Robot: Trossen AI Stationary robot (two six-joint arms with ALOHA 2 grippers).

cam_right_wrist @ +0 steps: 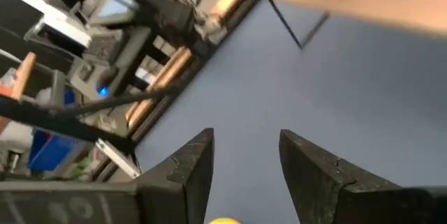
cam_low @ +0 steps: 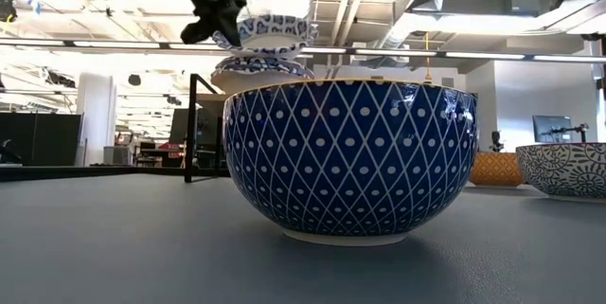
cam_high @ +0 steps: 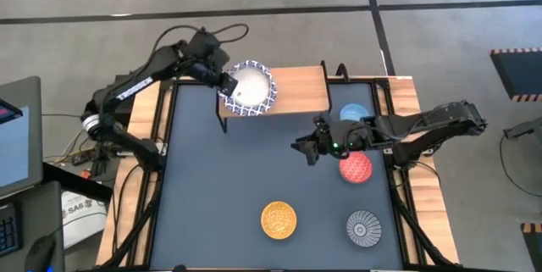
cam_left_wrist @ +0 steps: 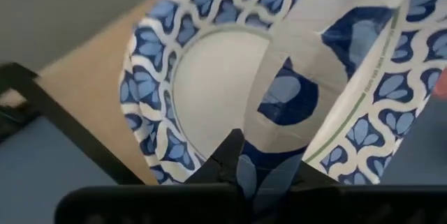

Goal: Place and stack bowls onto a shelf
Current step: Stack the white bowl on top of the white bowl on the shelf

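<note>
Alignment between the held bowl and the stack under it is what the coming move turns on. In the upper middle of the high view the left gripper (cam_high: 227, 86) is clamped on the rim of a blue-and-white patterned bowl (cam_high: 251, 87), and its wrist view shows that rim pinched between the dark fingers, with another patterned bowl (cam_left_wrist: 202, 95) lying directly beneath on the wooden shelf (cam_high: 296, 92). The low view, near its top centre, shows the held bowl tilted a little and apparently just clear of the stacked bowls below; I judge a level descent is needed for it to nest. The right gripper (cam_high: 313, 147) hangs over bare tabletop at frame centre, fingers spread and holding nothing. Just right of it are the red bowl (cam_high: 356, 167) and light blue bowl (cam_high: 354, 113), so the right arm is nearer those, also the yellow bowl (cam_high: 279, 219) and striped bowl (cam_high: 364, 228) at the lower middle.
</note>
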